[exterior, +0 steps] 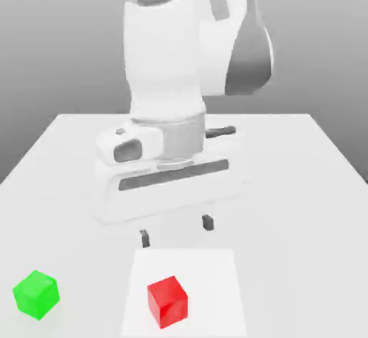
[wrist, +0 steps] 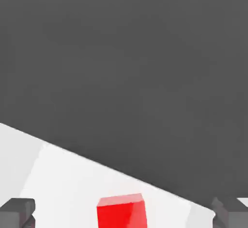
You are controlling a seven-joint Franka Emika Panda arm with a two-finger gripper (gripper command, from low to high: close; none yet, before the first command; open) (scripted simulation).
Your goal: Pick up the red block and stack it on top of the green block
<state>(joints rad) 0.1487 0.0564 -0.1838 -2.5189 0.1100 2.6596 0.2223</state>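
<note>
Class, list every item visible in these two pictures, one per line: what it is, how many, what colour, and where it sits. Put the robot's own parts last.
red block: one, bright red, on the table near the front edge, in front of the pincer, apart from it.
green block: one, bright green, on the table at the exterior view's left of the red block, not touching it.
table: one, white, under both blocks.
arm: one, white with grey, above the table's middle.
pincer: one, dark fingertips, open, holding nothing.

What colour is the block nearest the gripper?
Bright red block, clearest in the exterior view.
</note>
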